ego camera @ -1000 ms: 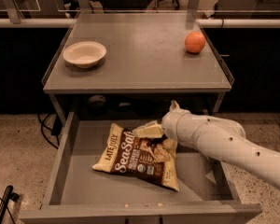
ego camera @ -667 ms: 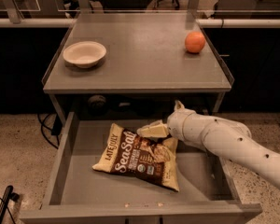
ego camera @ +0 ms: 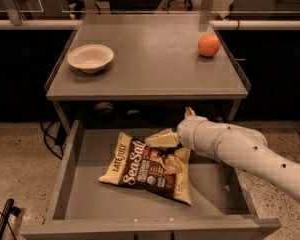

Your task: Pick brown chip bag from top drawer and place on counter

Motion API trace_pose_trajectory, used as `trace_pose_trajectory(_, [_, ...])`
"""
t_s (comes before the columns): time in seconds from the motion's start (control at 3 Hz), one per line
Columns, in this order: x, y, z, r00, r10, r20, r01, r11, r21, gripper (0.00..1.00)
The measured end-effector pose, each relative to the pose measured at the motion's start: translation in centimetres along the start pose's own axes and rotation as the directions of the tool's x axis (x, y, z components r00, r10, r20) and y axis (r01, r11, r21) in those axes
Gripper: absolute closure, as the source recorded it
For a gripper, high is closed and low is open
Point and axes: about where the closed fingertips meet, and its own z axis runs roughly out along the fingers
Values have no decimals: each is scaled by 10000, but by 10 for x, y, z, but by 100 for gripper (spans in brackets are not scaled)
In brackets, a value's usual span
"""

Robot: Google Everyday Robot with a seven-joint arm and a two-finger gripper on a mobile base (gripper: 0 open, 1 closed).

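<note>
The brown chip bag (ego camera: 149,168) lies flat on the bottom of the open top drawer (ego camera: 85,194), a little left of the middle, with its "Sea Salt" lettering facing up. My gripper (ego camera: 161,139) comes in from the right on a white arm (ego camera: 235,146) and hovers at the bag's far upper edge, pointing left. I cannot tell whether it touches the bag. The counter (ego camera: 150,64) is above the drawer.
A cream bowl (ego camera: 90,58) sits on the counter's left side and an orange (ego camera: 209,45) at its right rear. The drawer's low side walls (ego camera: 64,171) flank the bag. Cables (ego camera: 50,134) lie on the floor at the left.
My arm and gripper have shifted slightly to the right over the bag's far edge. The bag has not moved.
</note>
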Motion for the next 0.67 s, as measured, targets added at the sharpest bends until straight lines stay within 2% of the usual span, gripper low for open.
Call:
trace_pose_trajectory(0.33, [-5,9,-7,9987,-467,-205,462,9987,-213,0])
trace_pose_trajectory(0.67, [-14,22,-28,9952,-859,-477,831,9948,-593,0])
